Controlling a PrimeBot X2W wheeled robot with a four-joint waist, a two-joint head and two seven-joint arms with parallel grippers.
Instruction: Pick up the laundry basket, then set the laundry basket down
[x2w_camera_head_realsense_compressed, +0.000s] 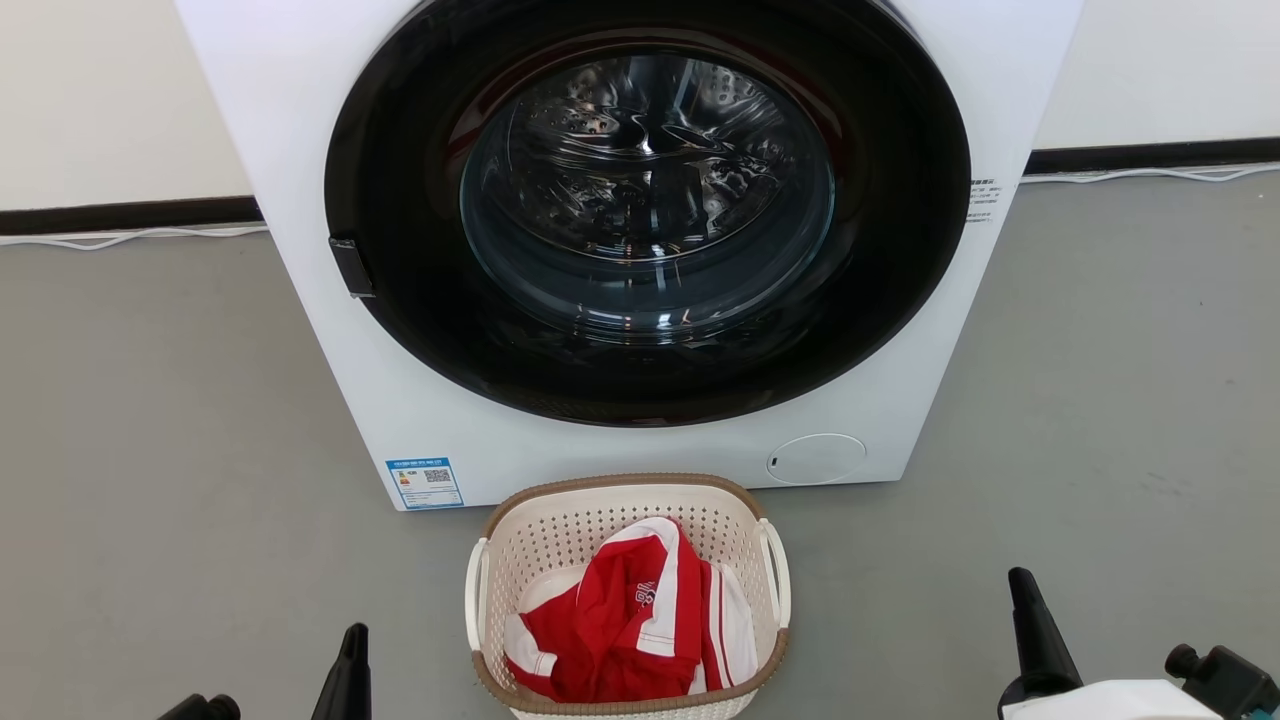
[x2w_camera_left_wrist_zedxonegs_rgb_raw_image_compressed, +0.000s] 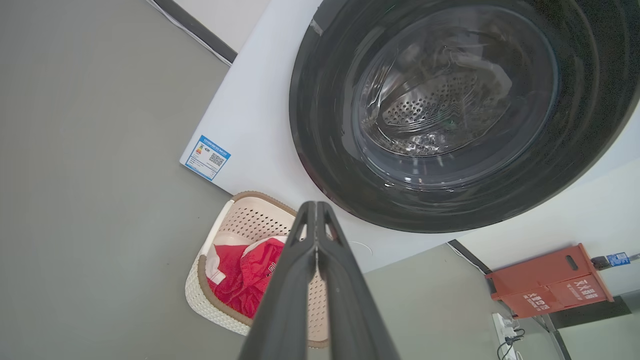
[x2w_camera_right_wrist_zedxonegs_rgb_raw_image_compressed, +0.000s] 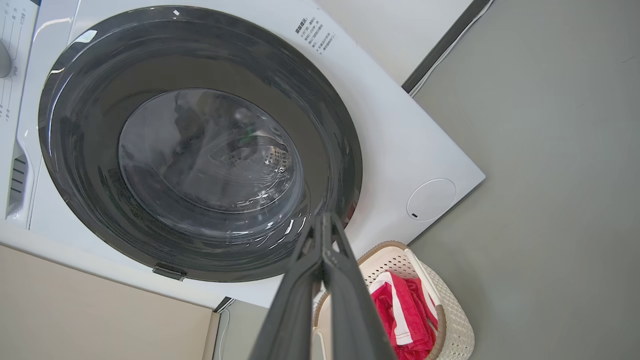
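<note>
We see one laundry basket (x2w_camera_head_realsense_compressed: 560, 535) on the floor (x2w_camera_head_realsense_compressed: 150, 450), its far rim just before one washing machine (x2w_camera_head_realsense_compressed: 300, 150), with one red-and-white garment (x2w_camera_head_realsense_compressed: 620, 620) inside and open floor on both sides. Our left hand (x2w_camera_head_realsense_compressed: 352, 645) and right hand (x2w_camera_head_realsense_compressed: 1025, 595) flank it, fingers pressed together, holding nothing.

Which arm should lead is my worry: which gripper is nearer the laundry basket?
Left. The left gripper sits just left of the laundry basket; the right gripper stands farther off to its right. Neither touches it.
</note>
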